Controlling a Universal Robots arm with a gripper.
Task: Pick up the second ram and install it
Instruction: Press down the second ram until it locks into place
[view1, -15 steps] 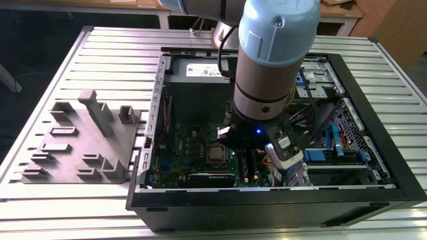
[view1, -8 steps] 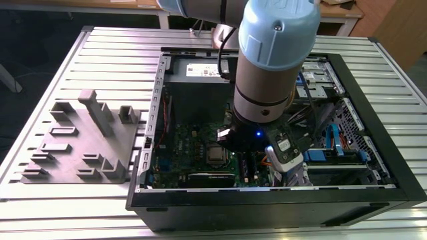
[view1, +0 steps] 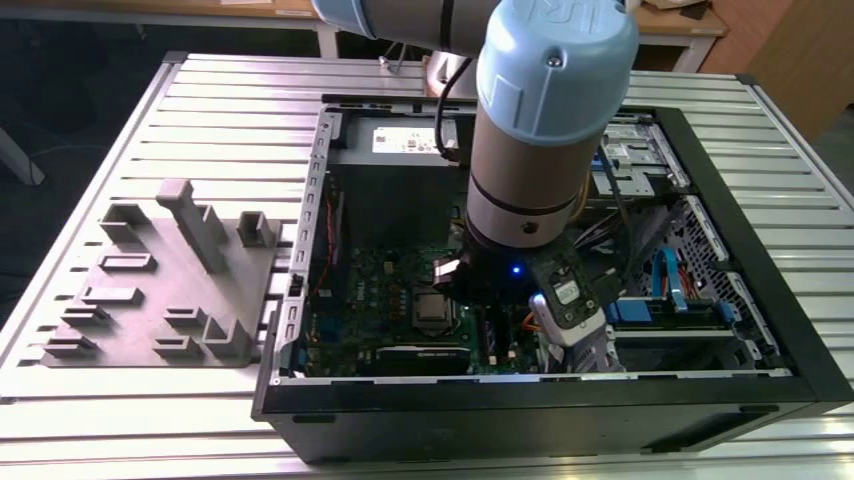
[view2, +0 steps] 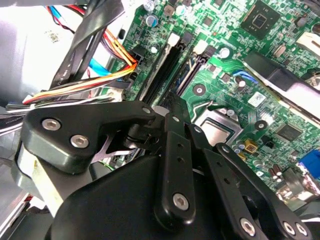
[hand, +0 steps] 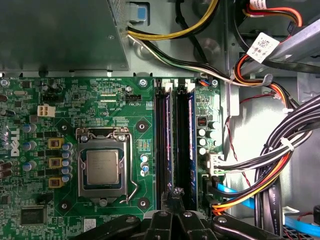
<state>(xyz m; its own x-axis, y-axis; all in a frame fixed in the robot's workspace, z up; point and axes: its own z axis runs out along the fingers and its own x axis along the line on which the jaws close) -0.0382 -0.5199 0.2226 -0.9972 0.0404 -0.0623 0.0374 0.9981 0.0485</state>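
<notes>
**Position of the workpiece.** In the first wrist view, two bluish board edges stand upright in the black memory sockets (hand: 161, 145) beside the processor socket (hand: 102, 167). The edge nearer the end effector (hand: 176, 192) is judged to be the second ram (hand: 169, 145); which of the two it is cannot be confirmed. It is already in its socket, not in the grasp. Its long axis runs from the end effector toward the grey power supply's side of the case.

In the exterior view this axis lies roughly 12 to 6 o'clock. The power supply is at about 10 to 11 o'clock of the arm's wrist (view1: 527, 215), the processor socket at 9 o'clock. The computer case (view1: 747, 190) rests on the slatted desk (view1: 80, 200).

**End effector.** In both wrist views the fingers (view2: 174, 107) are pressed together with nothing pinched between them. The tip sits over the socket end farthest from the power supply, just beside the stick. Contact cannot be determined.
</notes>
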